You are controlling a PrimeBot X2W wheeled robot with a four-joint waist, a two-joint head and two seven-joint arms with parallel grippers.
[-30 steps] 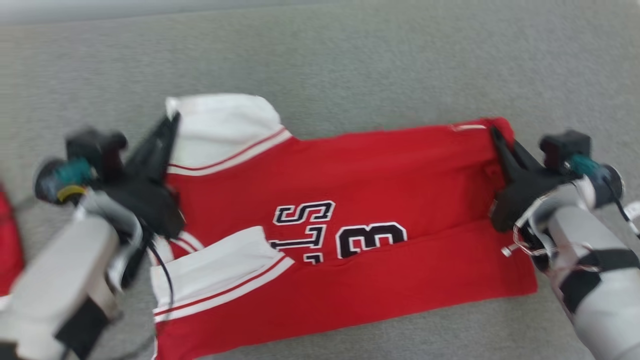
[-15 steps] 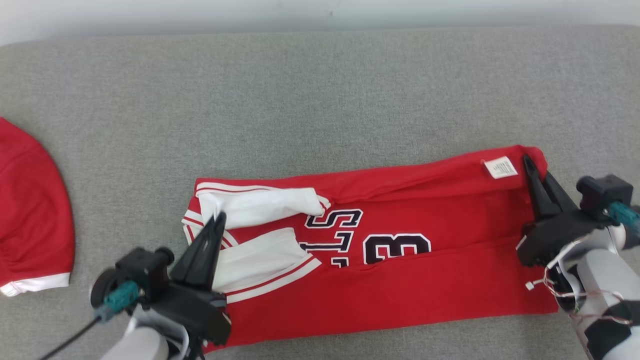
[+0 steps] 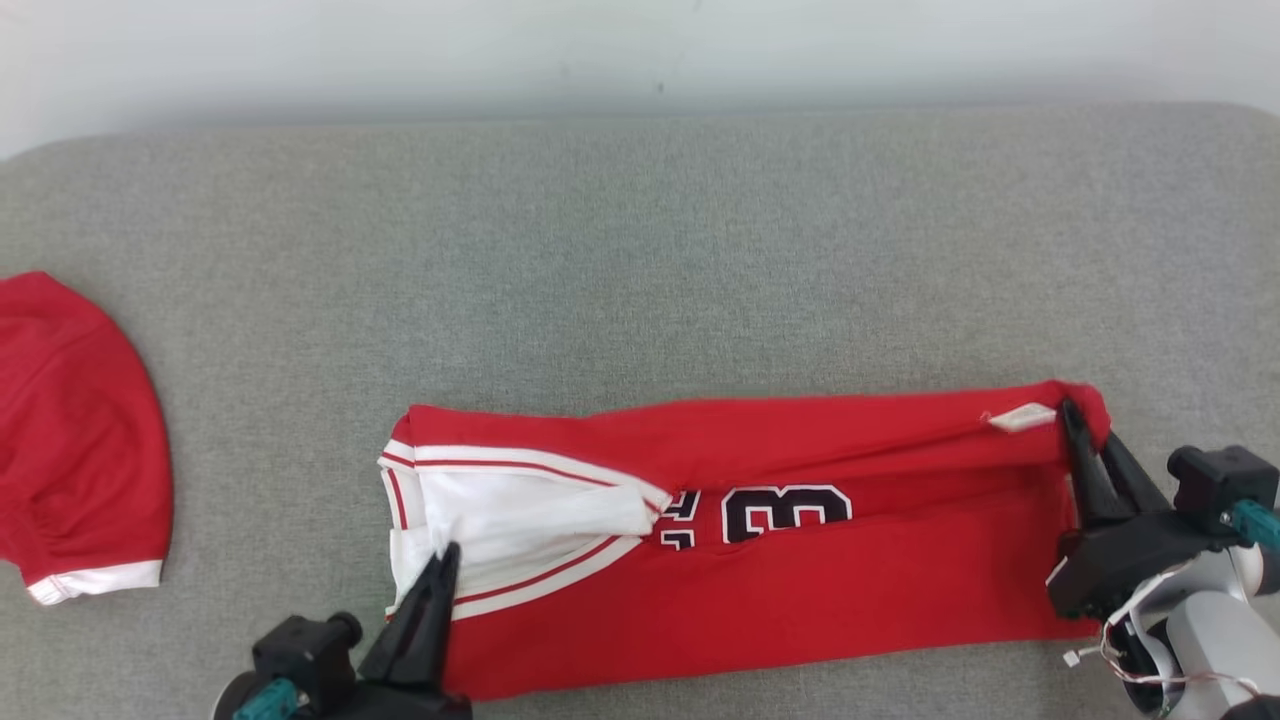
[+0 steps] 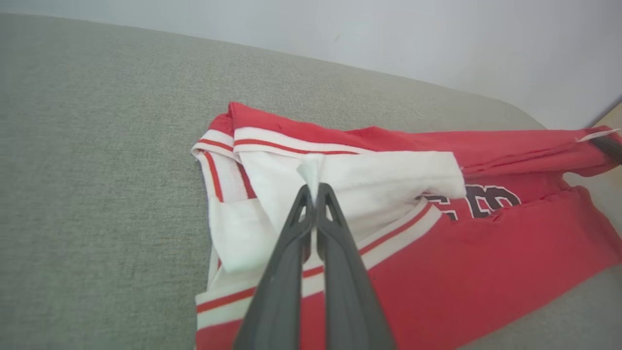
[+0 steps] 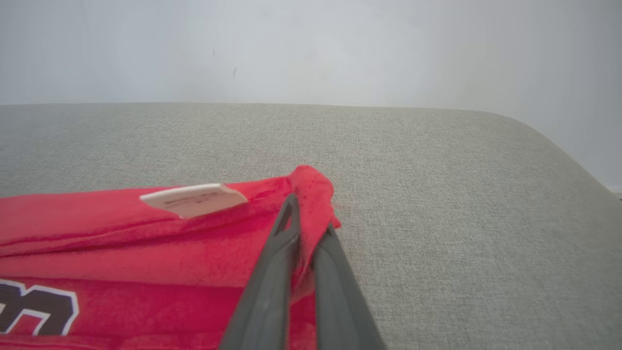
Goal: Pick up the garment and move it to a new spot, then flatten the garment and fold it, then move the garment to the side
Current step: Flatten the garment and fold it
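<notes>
Garment (image 3: 820, 600) red, folded lengthwise on grey cushion (image 3: 640, 260). L gripper (image 3: 447, 552) pinching its white fold (image 4: 388, 170); R gripper (image 3: 1070, 410) clamped on opp. end's red corner.

Lettering (image 3: 785, 512) of the jersey (image 3: 800, 600) half under its white sleeve (image 3: 530, 515); second red garment (image 3: 70, 420) partly off-frame

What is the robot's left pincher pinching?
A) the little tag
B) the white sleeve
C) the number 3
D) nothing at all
B: in the left wrist view, the left gripper is shut on a raised fold of the white sleeve of the red jersey.
</notes>
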